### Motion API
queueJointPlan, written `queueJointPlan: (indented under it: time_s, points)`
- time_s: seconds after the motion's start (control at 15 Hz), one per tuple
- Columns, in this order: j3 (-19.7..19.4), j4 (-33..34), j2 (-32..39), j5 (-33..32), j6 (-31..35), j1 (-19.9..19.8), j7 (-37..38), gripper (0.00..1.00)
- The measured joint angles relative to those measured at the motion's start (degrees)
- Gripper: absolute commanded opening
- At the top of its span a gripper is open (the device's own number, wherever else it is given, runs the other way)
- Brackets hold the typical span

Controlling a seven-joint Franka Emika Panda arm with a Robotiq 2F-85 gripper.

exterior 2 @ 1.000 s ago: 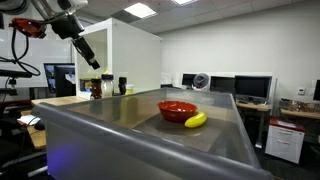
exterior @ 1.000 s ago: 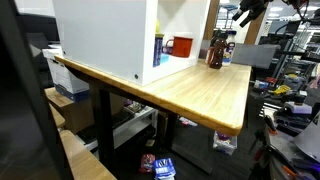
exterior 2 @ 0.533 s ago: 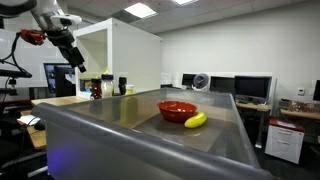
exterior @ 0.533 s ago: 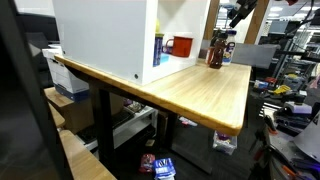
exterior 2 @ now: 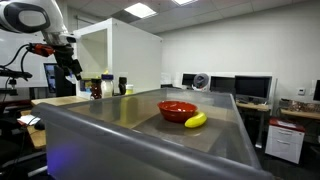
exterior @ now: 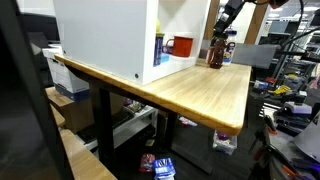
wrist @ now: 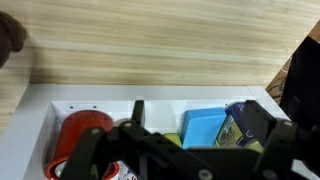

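Pale, grainy wood is covering the table (exterior: 200, 95), its edge rounded. I am looking at a boxy white cabinet (exterior: 100, 40) standing on it, with a glossy red mug (wrist: 85, 135) and a blue carton (wrist: 203, 125) sitting inside. Toward the far edge, a slim brown bottle (exterior: 215, 50) is standing upright. My gripper (exterior: 222, 18) is hovering off to one side of it, fingers spread apart, holding nothing.

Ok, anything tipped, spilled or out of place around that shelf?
Nothing stands out. The red mug stands upright inside the white shelf, the brown bottle upright beside it on the wooden table, and the open gripper holds nothing.
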Motion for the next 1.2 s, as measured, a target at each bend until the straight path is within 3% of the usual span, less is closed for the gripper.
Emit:
queueJointPlan:
  time_s: [0.67,1.2]
  points:
    - [1.3,1.1,6.7,2.0,13.4,-1.3,4.1,1.00]
    - [5.7,1.2,8.0,1.9,18.0,-5.0,10.2,1.00]
